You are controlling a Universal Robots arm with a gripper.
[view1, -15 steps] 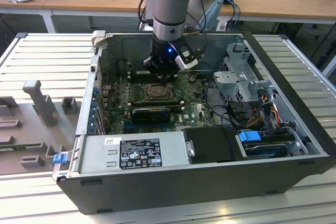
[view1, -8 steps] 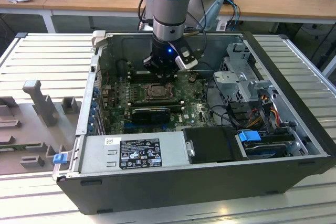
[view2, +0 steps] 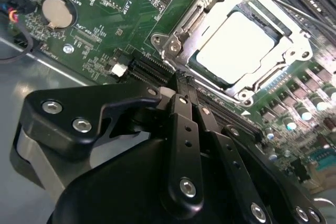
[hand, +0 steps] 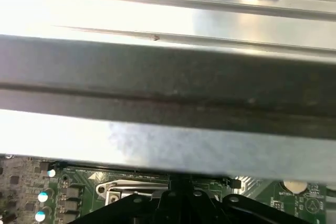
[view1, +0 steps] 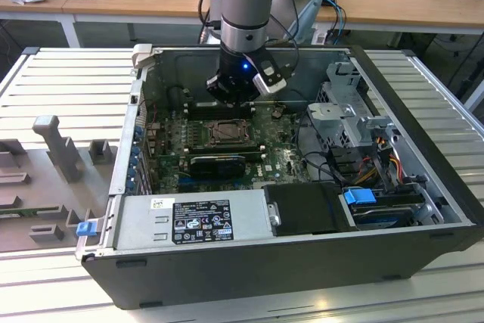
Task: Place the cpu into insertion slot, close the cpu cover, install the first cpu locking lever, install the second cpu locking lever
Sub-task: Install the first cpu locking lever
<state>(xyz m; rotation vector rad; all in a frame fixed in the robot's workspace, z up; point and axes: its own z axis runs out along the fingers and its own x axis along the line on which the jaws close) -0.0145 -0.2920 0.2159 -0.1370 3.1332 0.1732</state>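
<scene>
one gripper, fingers pressed together and empty, hovers just beside the insertion slot; the cpu sits seated under the cpu cover. a slipping fingertip could gouge the board.

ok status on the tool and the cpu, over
Tool shut, empty, low over the motherboard beside the insertion slot. Cpu seated in the slot, cpu cover down over it. Nothing in the way.

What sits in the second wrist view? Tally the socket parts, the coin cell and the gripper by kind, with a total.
Pale silvery square cpu: 1
Thin grey metal cpu cover framing it: 1
Round silver coin cell: 1
Black gripper: 1
Total: 4
</scene>
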